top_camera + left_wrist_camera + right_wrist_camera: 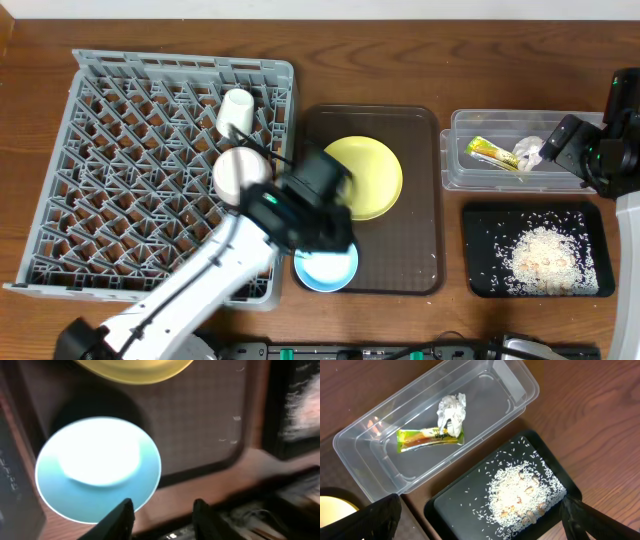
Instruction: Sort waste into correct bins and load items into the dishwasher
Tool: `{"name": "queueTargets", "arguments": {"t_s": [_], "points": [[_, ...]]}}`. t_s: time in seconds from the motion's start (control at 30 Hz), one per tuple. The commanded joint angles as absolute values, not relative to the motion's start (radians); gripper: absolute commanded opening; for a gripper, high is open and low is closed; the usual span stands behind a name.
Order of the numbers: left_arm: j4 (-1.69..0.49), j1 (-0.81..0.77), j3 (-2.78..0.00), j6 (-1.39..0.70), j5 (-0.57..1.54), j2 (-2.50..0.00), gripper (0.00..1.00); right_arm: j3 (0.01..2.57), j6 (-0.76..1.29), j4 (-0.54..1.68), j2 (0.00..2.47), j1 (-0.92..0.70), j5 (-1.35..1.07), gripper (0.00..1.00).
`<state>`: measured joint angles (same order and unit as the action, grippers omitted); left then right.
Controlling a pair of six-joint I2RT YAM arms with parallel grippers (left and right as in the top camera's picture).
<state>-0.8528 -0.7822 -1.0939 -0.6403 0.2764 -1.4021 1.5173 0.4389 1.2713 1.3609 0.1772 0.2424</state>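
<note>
We see the left gripper [162, 520], fingers apart and empty, above the light blue bowl [97, 467] on the brown tray [420, 230] — yellow plate [365, 178] beside it. Right of that tray, the right gripper [480, 510], fingers spread, hangs over the clear tub [487, 405] holding wrapper [427, 439] and tissue [451, 410].

Glossy clear plastic tub [385, 457], matt black tray [465, 505], grey plastic lattice rack [120, 170], wooden table [400, 60].

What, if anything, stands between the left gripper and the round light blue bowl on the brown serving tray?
Nothing visible does. In the left wrist view, the left gripper hangs open right at the near rim of the light blue bowl, with no object between them. The round yellow plate lies beyond the bowl, out of the way.
</note>
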Motion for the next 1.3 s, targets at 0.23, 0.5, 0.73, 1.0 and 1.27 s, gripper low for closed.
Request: {"name": "queueTargets", "arguments": {"t_s": [0.23,0.5,0.73,1.0,1.27], "points": [[-0.789,-1.071,-1.095,-0.863,-0.078,-1.623,0.47,1.523,0.432,1.273,1.36,0.182,0.25,0.99],[-0.765,-1.074,-1.095,-0.862,-0.154,-1.819,0.37,1.523,0.432,1.273,1.36,0.182,0.25,0.99],[-0.775,-1.067,-1.112,-0.856,-0.081,-1.816,0.08,1.523,0.432,1.273,1.36,0.182,0.25,0.99],[-0.838,-0.992,-1.225,-0.733,0.161,-1.605,0.08,1.523,0.432,1.273,1.36,0.182,0.25,0.99],[-0.847,-0.721,-1.218,-0.631,0.524,-1.255,0.07,1.523,0.432,1.273,1.36,0.182,0.25,0.99]]}}
